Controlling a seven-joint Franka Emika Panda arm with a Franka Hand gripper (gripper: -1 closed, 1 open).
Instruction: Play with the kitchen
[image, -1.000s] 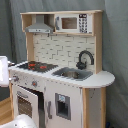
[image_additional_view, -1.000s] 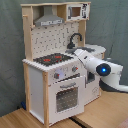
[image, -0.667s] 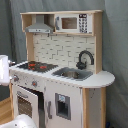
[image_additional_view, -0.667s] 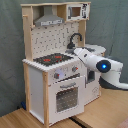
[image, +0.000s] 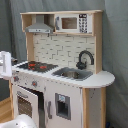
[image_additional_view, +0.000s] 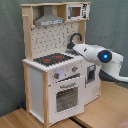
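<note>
standing kitchen, sink showing nothing inside, arm beside

White, light-wood kitchen

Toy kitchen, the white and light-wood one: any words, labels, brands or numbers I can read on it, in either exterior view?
None readable in either exterior view.
Small white microwave: the keypad at its right shows only dark specks, too blurred to read.
Grey knobs under the black-red stovetop: no legible markings.
Robot arm: blue light, no text.
</note>
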